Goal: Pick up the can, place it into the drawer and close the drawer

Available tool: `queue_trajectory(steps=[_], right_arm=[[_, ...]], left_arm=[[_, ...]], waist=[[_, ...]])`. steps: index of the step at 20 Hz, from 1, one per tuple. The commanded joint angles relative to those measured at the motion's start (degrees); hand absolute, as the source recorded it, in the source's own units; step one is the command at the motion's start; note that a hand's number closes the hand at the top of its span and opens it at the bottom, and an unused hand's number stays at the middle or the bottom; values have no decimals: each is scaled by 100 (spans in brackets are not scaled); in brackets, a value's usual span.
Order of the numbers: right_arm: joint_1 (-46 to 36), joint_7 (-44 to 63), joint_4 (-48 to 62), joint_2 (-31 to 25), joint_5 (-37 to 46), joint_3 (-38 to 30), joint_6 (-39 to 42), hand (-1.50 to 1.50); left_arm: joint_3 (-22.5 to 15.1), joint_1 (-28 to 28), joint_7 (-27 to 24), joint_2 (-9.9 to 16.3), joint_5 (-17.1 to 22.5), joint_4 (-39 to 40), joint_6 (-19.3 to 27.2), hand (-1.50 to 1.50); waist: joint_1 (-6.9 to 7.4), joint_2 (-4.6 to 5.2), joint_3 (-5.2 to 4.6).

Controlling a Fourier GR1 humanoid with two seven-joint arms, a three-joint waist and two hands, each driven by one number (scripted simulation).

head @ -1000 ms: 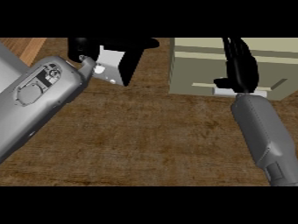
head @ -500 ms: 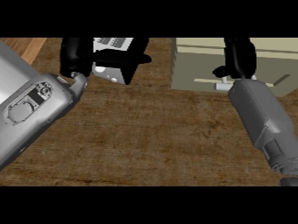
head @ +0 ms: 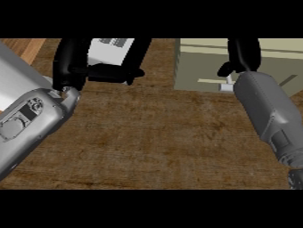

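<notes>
**A:** So where is the can (head: 115, 49), and is it being carried?

**B:** It sits by the left robot hand (head: 104, 67), whose dark fingers and thumb are not gripping its white body. I judge that wrap is meant to keep it from slipping while it is off the brown surface (head: 154, 133).

**A:** And the right robot hand (head: 241, 55)?

**B:** It is up against the front of the pale drawer unit (head: 206, 67), well to the right of the can. Whether its fingers are curled or straight, I cannot tell; I would guess it is there to work the drawer.

**A:** Which way does the can point?

**B:** Its long axis seems to run away from the robot toward the view's top edge, with a printed label showing between the fingers. Which end leads is cut off.
</notes>
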Motion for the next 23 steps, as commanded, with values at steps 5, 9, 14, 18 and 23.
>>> queue_trajectory(steps=[5,9,14,18,23], right_arm=[[-550,-926,-162,320,-1098,-863,252,-150],[-708,-1236,-253,466,-1599,-1284,503,-150],[-752,-1766,-326,638,-2258,-1812,861,-150],[-729,-1995,-373,813,-2994,-2407,1289,-150],[-811,-2243,-307,587,-3188,-2535,1504,-150]], left_arm=[[186,223,-145,157,-35,14,-153,-150],[48,385,-60,3,-105,-357,62,-150],[82,590,-102,90,-152,-433,14,-150],[228,820,-232,207,-154,-400,-25,-150],[389,1012,-328,134,-203,-467,-99,-150]], waist=[[60,59,23],[66,-33,25],[-16,-52,17],[-114,-82,10],[-182,-63,1]])
